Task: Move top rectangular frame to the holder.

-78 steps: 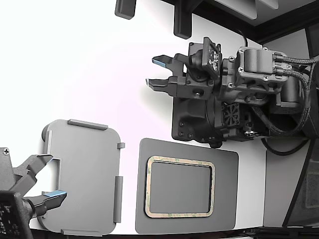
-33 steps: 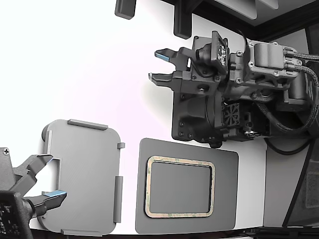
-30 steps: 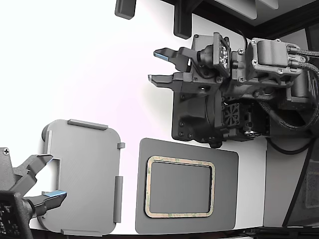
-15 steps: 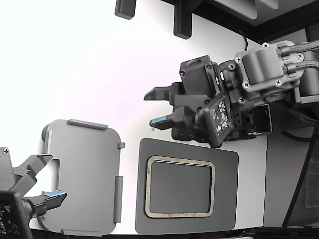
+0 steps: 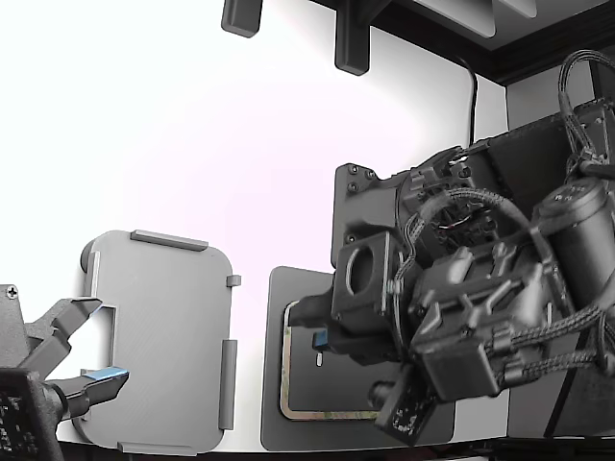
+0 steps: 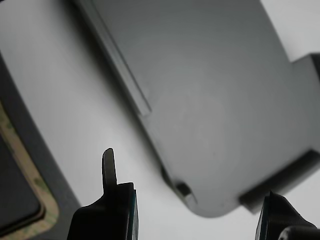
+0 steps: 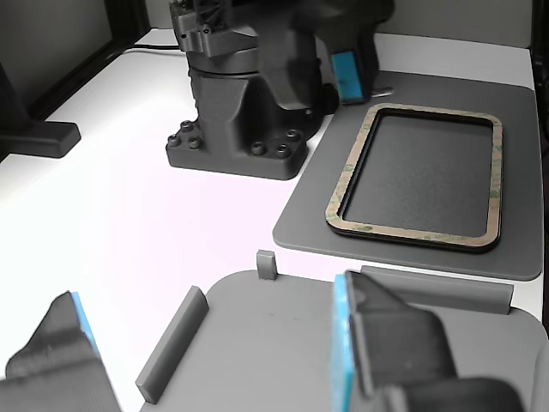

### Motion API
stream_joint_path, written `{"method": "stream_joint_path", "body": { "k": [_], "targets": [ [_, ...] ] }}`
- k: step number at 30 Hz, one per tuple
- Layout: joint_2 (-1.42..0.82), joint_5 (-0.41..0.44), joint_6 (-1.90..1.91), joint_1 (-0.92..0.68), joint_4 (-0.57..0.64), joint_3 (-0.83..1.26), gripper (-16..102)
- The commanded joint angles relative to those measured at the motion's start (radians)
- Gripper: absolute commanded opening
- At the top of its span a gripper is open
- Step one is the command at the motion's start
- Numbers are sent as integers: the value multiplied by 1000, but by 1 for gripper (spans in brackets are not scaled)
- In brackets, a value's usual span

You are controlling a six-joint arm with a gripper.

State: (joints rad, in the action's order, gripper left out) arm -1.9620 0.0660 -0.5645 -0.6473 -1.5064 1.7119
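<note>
two spread jaws hang over the frame [image 5: 298, 408] on its dark pad [image 5: 274, 365], beside the holder [image 5: 163, 336].

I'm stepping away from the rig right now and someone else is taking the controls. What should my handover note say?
Gripper: open and empty, well above the rectangular frame, fingers pointing toward the holder.
Frame: flat on the dark grey pad, not gripped.
Holder: nothing in it, to the exterior view's left of the pad.
Done: approach only.
Left: grasp the frame, lift it, carry it to the holder, set it in, release.
</note>
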Motion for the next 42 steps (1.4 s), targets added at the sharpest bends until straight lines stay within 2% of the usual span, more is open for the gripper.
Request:
{"method": "stream_joint_path", "body": {
  "k": [1,6,14,20,28,38,42],
  "targets": [
    [37,-5,-21,-72,-14,-31,100],
    [118,-14,-15,-158,-18,-21,100],
    [181,-15,14,-224,43,32,100],
    [238,-2,17,-247,138,106,98],
    [278,26,49,-270,178,130,81],
    [299,2,48,-279,219,152,81],
    [291,3,41,-278,229,170,74]
  ]
}}
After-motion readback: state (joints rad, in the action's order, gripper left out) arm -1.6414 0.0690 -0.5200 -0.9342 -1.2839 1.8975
